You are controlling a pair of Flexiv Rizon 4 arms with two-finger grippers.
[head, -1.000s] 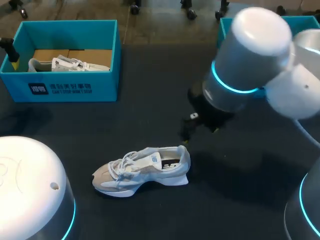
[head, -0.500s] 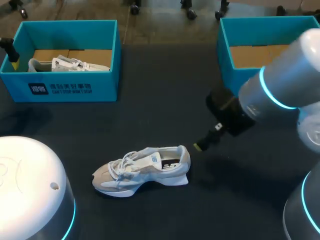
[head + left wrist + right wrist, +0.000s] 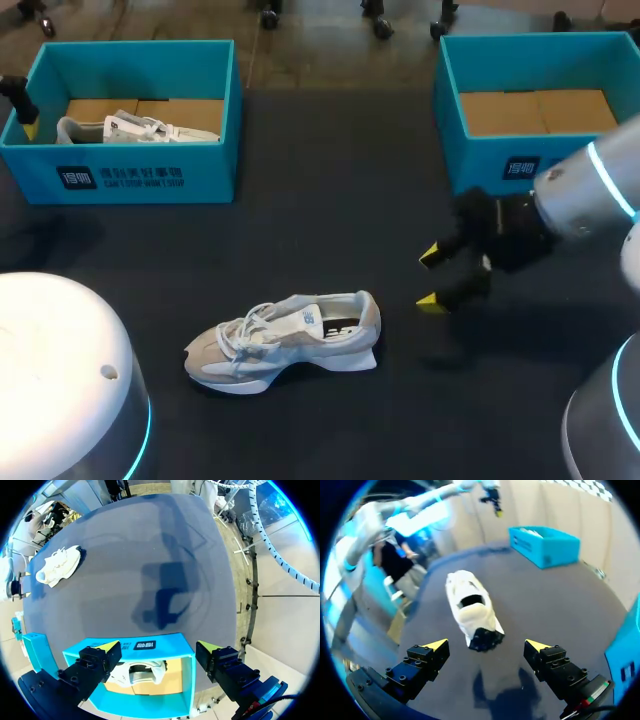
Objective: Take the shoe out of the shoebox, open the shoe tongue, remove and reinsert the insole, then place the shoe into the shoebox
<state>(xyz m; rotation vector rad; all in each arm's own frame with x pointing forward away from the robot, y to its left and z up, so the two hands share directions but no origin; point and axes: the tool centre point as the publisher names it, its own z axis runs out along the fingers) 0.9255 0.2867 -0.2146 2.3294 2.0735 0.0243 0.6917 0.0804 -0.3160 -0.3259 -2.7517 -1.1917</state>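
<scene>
Left gripper [image 3: 158,645], cut off at the head view's edge, hangs wide open and empty over the left shoebox [image 3: 150,175], whose wall half hides a second shoe [image 3: 140,128]. On the table [image 3: 320,220] the shoe [image 3: 285,345] stands on its sole, free all round. Right gripper [image 3: 428,277] gapes empty near its heel, before the right shoebox [image 3: 500,165].

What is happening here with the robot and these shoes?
A white shoe stands on its sole on the dark table, outside both boxes. The right gripper is open near its heel, apart from it and holding nothing. The left gripper, also open, hangs over the left shoebox, where a second shoe lies. The right shoebox shows only its cardboard floor.
</scene>
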